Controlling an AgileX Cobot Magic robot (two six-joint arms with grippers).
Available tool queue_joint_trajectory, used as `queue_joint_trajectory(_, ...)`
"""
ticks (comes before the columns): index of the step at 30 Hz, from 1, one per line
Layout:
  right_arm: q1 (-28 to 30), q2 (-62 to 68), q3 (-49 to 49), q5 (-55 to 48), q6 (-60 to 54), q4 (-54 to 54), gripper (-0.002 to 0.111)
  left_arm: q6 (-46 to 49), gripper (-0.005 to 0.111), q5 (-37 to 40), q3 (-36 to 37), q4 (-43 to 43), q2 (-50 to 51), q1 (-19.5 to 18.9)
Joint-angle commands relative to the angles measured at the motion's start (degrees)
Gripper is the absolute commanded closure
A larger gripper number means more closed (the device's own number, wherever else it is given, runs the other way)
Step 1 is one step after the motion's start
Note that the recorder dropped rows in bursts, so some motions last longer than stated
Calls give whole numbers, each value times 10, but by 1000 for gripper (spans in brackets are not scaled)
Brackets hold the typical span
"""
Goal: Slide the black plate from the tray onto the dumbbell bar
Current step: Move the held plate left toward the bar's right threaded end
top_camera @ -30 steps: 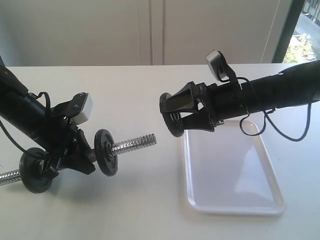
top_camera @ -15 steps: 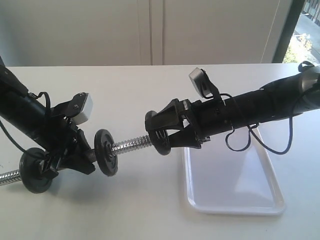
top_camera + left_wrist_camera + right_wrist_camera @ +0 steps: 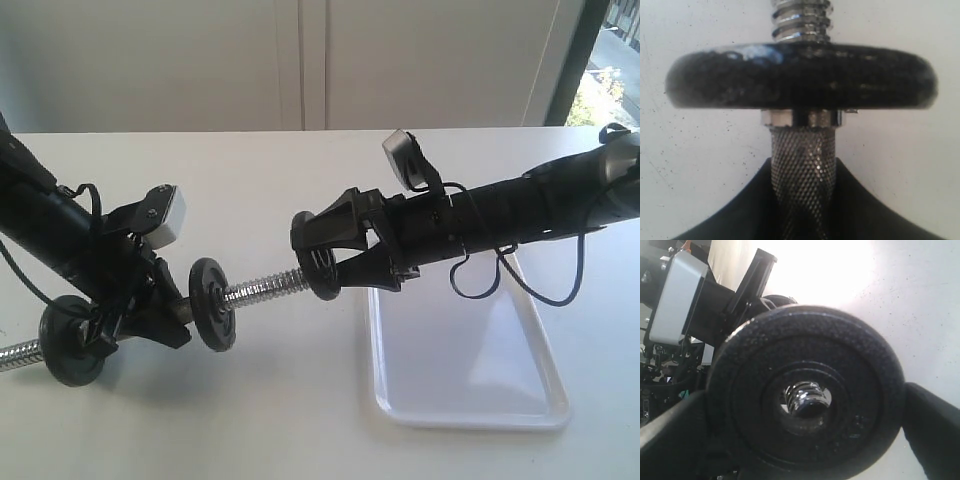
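Nearest the exterior camera, at about five o'clock on the table (image 3: pixel 300 180), lies the tray (image 3: pixel 480 422), bare, since the black plate (image 3: pixel 322 268) is lifted off it; at eight o'clock the left gripper (image 3: pixel 150 310) is clamped around the knurled middle of the dumbbell bar (image 3: pixel 265 288), holding it tilted off the table with its free threaded end raised and aimed toward three o'clock, a steady target; a mounted disc (image 3: pixel 212 303) sits just beyond those jaws. Farther back, near the centre, the right gripper (image 3: pixel 320 258) grasps the plate by its rim, jaws spread wide, face square to the bar; its wrist view shows the threaded tip inside the plate's hole, so threading looks just begun.
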State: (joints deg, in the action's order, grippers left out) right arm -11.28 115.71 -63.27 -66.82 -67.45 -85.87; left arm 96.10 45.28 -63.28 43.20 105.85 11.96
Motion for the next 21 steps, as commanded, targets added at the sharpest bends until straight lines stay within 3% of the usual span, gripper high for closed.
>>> queue_joint_trajectory(1, 14, -7, 0, -31, -8, -44, 108, -4, 107, 47, -8, 69, -26, 1)
queue_joint_trajectory(21, 15, -7, 0, -31, -1, -44, 108, -4, 107, 39, -8, 84, -26, 1)
